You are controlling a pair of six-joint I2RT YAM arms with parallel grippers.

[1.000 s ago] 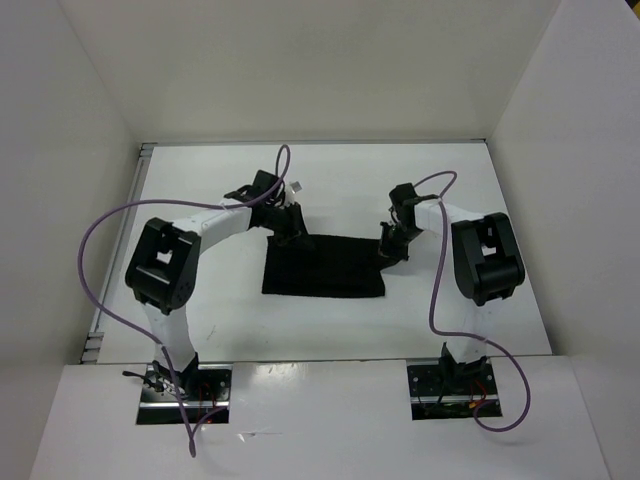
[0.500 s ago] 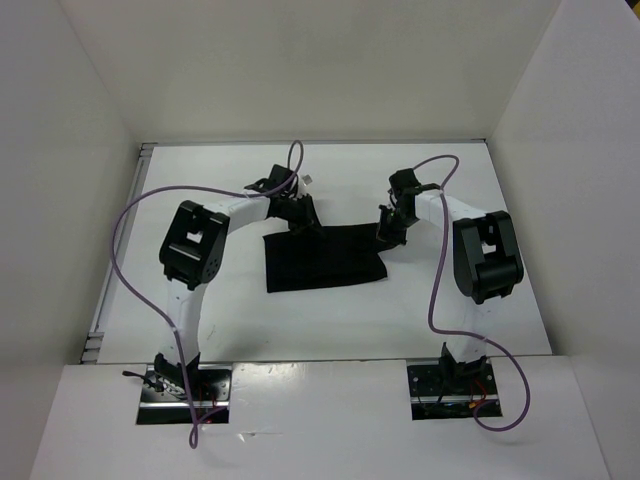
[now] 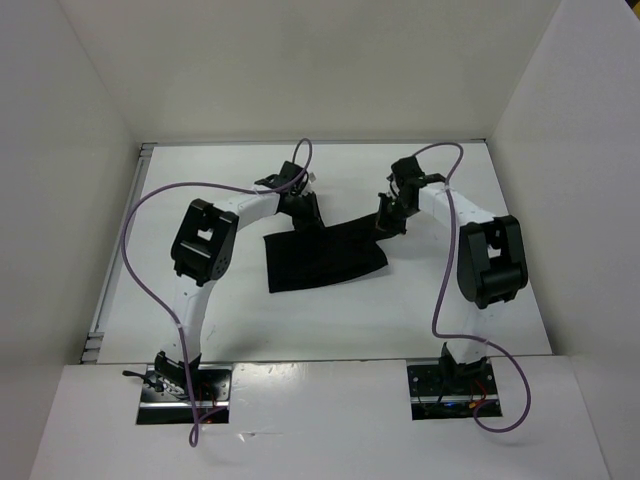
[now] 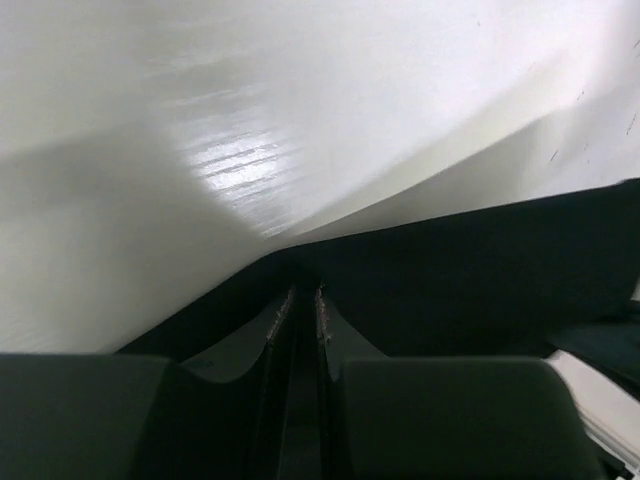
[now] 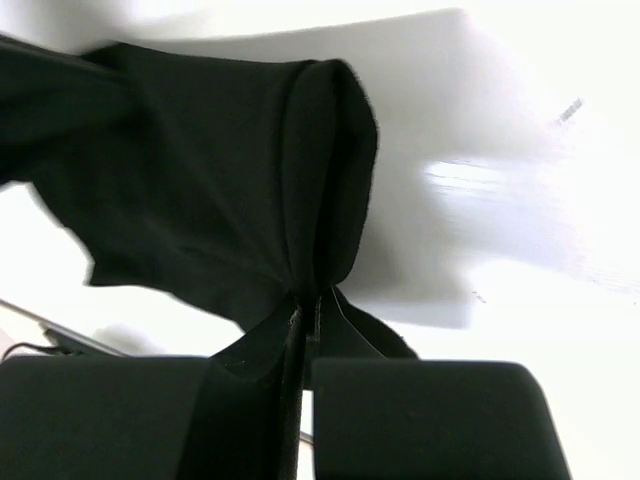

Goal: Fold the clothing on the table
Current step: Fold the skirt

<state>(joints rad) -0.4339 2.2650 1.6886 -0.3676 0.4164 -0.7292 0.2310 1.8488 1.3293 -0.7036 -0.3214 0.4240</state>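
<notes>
Where it stretches between white walls, the large white matte worktop [image 3: 330,325] carries a plain black fabric garment [image 3: 320,262] near its middle, between the two arms. The garment's near part lies on the surface, while its far edge is raised and hangs between the two hands.

The left arm [image 3: 205,245] rises from its base, bends at a black elbow and reaches forward and to the right. The right arm [image 3: 487,262] mirrors it, with its forearm angled forward and to the left. A purple cable [image 3: 135,235] loops beside each arm.

The left hand [image 3: 303,213] is clenched on the garment's far edge. In its wrist view the fingers [image 4: 270,330] stand nearly together, with dark cloth [image 4: 450,270] running between them. The right hand [image 3: 388,222] grasps the far right corner, and in its wrist view a fold of black fabric [image 5: 200,180] is pinched at the fingertips [image 5: 306,300] and droops away from them.

A second ago the garment lay as a flat, squarer patch. Both hands have since drawn away from the bases, the left elbow has swung right, and the cloth now sits skewed, its near edge dragged farther from the bases.
</notes>
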